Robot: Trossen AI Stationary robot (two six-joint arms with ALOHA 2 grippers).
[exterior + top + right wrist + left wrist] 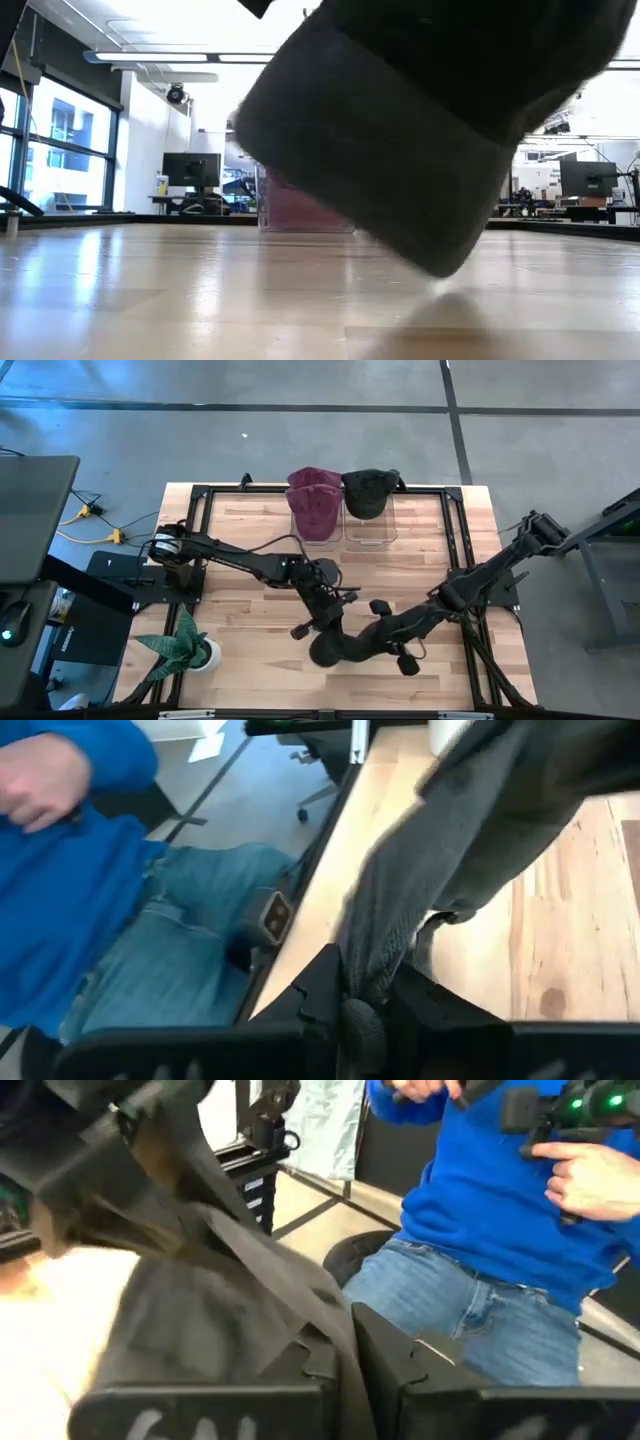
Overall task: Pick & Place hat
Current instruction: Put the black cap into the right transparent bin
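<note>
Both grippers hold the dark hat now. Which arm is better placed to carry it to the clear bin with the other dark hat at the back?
Probably the right. The right gripper and left gripper both pinch the hat, but the bin with the other dark hat lies on the right arm's side, beside the maroon hats.

two dark jointed arms (240, 557), seemingly black cabling

Dark grey hat (335, 647): soft matt cloth, knit-like weave in right wrist view. Desk (250, 540): pale wood, smooth, slight sheen. Bins (368, 528) probably clear plastic. Maroon hat (313, 500): matt cloth.
</note>
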